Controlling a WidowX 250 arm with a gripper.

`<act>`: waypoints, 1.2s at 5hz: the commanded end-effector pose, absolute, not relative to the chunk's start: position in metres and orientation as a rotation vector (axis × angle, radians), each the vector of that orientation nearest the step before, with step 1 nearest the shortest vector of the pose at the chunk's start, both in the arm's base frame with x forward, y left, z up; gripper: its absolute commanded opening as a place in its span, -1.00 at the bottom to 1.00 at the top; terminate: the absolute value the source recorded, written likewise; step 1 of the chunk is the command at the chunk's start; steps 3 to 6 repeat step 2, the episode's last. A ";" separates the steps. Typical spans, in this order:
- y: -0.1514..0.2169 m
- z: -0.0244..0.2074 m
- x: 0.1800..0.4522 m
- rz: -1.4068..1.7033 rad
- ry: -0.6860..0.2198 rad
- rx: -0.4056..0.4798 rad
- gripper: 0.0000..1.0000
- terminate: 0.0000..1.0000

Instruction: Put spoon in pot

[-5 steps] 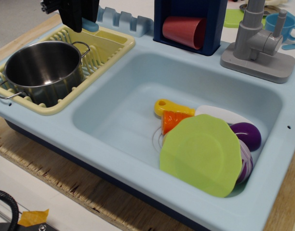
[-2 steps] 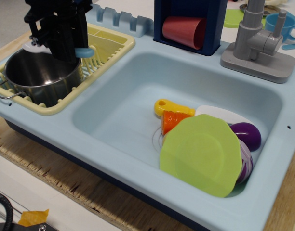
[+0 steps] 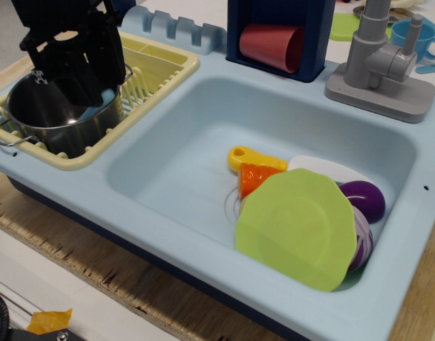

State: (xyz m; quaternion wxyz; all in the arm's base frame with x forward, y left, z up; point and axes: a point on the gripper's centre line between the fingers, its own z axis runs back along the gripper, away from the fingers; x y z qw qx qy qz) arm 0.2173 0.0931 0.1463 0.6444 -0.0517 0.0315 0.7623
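The shiny steel pot (image 3: 33,117) stands in the yellow dish rack (image 3: 157,71) at the left of the toy sink unit. My black gripper (image 3: 86,96) hangs down into the pot's mouth. The light-blue spoon (image 3: 98,114) shows just under the fingertips, inside the pot near its right wall. The fingers look closed on the spoon's upper end, but the gripper body hides the contact. The gripper covers much of the pot's inside.
The light-blue sink basin (image 3: 175,163) holds a green plate (image 3: 296,227), a yellow-handled orange utensil (image 3: 253,167), a white plate and a purple item (image 3: 363,199). A red cup (image 3: 271,44) lies in a navy holder at the back. A grey faucet (image 3: 377,64) stands at the back right.
The gripper has come down and leftward from above the rack into the pot, carrying the spoon, which now sits below the pot's rim.
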 end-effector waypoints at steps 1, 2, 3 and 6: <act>0.096 0.153 0.217 1.741 0.039 -0.131 1.00 -1.00; 0.096 0.153 0.217 1.741 0.039 -0.131 1.00 1.00; 0.096 0.153 0.217 1.741 0.039 -0.131 1.00 1.00; 0.096 0.153 0.217 1.741 0.039 -0.131 1.00 1.00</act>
